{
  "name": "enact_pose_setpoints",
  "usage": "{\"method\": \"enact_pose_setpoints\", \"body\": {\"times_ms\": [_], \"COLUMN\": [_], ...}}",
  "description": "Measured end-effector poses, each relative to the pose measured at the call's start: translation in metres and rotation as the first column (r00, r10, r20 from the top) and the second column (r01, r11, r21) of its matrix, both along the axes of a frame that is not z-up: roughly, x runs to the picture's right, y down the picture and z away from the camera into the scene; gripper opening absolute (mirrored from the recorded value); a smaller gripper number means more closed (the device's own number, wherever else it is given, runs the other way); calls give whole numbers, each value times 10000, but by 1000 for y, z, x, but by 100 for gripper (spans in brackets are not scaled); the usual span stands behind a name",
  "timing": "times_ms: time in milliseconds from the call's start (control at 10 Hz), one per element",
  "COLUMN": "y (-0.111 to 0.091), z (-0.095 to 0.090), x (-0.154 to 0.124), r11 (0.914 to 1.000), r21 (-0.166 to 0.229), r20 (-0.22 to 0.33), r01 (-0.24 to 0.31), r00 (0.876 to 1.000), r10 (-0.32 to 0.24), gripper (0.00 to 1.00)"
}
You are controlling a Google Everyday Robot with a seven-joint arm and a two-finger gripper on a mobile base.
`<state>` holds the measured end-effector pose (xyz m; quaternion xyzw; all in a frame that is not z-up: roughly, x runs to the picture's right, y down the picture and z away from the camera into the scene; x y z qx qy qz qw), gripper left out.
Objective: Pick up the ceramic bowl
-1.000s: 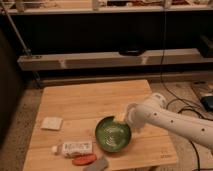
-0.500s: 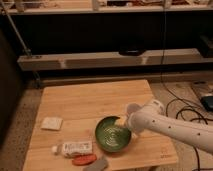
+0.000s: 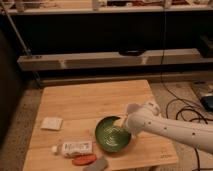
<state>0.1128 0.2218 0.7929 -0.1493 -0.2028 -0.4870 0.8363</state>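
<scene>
- The gripper (image 3: 125, 120) is at the far-right rim of the ceramic bowl (image 3: 113, 135), touching it or just above it. I cannot tell whether it is open or closed.
- You appear to be at the grasp itself. Get the bowl's wall fully inside the gripper's bite, so the rim is pinched and not pushed.
- Come straight down on the rim. A sideways nudge would probably slide the bowl toward the clutter on its left.
- The glaze is likely slick, so close firmly. Then lift slowly and keep the bowl level, because held by one edge it will want to tip.
- The bowl is round, shallow and dark green, with pale concentric rings inside. It stands upright and looks empty.
- It rests on the wooden table (image 3: 90, 95), close to the table's near edge.
- A white labelled bottle (image 3: 75, 147) lies just left of the bowl.
- A red thing (image 3: 84, 160) and a grey thing (image 3: 98, 164) lie at its near-left.
- A white square (image 3: 51, 123) lies well to its left.
</scene>
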Motion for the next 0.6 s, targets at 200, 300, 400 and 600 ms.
{"method": "enact_pose_setpoints", "body": {"times_ms": [200, 300, 400, 600], "y": [4, 5, 7, 10], "z": [0, -1, 0, 1], "x": [-1, -1, -2, -3], "r11": [10000, 9999, 9999, 9998], "r21": [-91, -127, -157, -203], "r20": [-84, -139, -194, -270], "r01": [6, 13, 20, 49], "r00": [10000, 9999, 9998, 9996], "r10": [-7, -15, -23, -54], "gripper": [80, 80, 78, 61]}}
